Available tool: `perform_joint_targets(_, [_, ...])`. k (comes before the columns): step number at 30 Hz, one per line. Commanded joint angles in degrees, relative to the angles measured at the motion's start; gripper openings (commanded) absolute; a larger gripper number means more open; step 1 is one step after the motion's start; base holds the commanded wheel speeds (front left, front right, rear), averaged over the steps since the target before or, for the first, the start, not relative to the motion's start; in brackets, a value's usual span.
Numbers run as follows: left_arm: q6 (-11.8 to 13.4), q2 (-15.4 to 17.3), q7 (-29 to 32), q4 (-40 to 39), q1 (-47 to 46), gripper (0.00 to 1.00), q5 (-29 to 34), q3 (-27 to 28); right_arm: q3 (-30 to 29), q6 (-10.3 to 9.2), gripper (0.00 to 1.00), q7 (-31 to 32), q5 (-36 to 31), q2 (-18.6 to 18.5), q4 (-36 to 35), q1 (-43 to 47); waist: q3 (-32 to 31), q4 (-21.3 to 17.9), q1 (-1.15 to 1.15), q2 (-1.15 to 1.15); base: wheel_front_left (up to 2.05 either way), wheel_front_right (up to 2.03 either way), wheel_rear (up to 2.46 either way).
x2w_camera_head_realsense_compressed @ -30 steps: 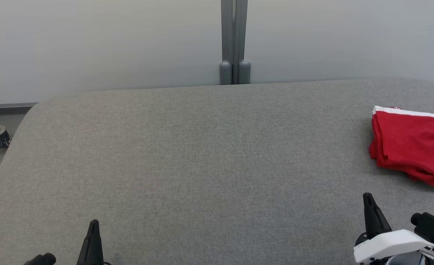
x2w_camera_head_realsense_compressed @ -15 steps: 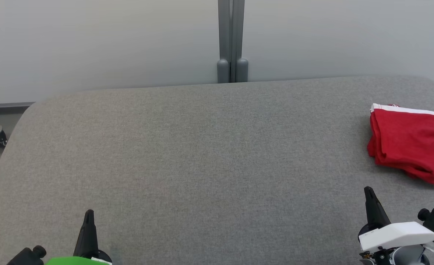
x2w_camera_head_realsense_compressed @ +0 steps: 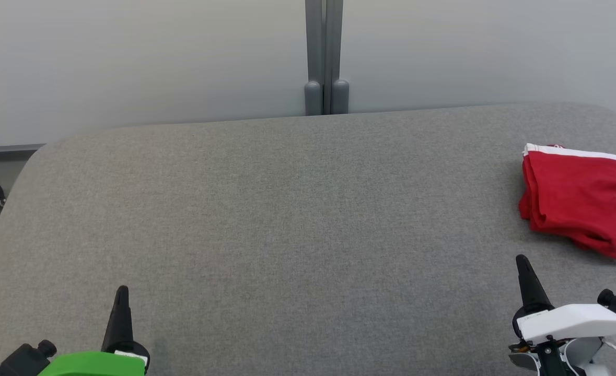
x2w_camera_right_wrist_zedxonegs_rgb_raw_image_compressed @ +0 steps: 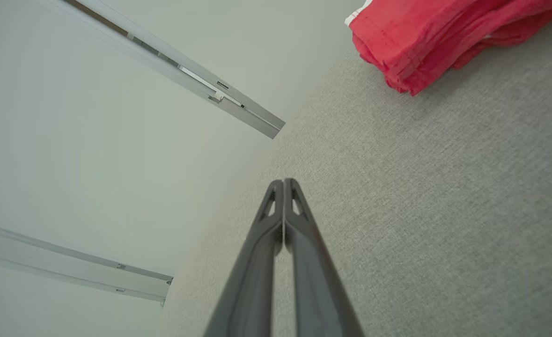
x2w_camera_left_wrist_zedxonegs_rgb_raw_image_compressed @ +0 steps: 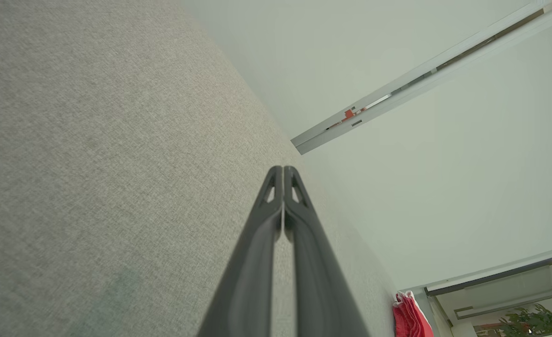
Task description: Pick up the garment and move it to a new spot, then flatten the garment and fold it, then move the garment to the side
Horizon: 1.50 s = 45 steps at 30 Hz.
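The red garment (x2w_camera_head_realsense_compressed: pixel 579 201) lies folded in a compact stack at the right edge of the grey tabletop (x2w_camera_head_realsense_compressed: pixel 297 219), out of the working middle, so the task looks done; the left fingers (x2w_camera_head_realsense_compressed: pixel 121 318) and right fingers (x2w_camera_head_realsense_compressed: pixel 530 290) are pressed together, empty, parked by the front edge, apart from it.

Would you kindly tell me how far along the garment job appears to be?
Done, by the look of it: the red garment lies folded in a neat stack at the right end of the grey table, off to the side. In hand: nothing; the left gripper and right gripper are shut and empty near the front edge, apart from it. Left: apparently nothing.
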Motion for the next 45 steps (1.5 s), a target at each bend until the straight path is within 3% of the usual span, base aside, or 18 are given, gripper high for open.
perform_joint_targets(1, [0.06, 0.48, 0.43, -0.36, -1.69, 0.00, -1.78, 0.25, -0.25, -0.03, 0.00, 0.42, 1.85, -0.32, -0.57, -1.27, 0.05, -0.05, 0.00, 0.00, 0.00, 0.00, 0.00])
perform_joint_targets(45, [0.09, 0.33, 6.66, 0.99, -7.13, 0.00, -23.18, 2.45, -1.29, -0.03, 0.00, 6.50, 26.73, -0.37, -0.07, -4.93, 1.41, -1.49, 0.00, 0.00, 0.00, 0.00, 0.00])
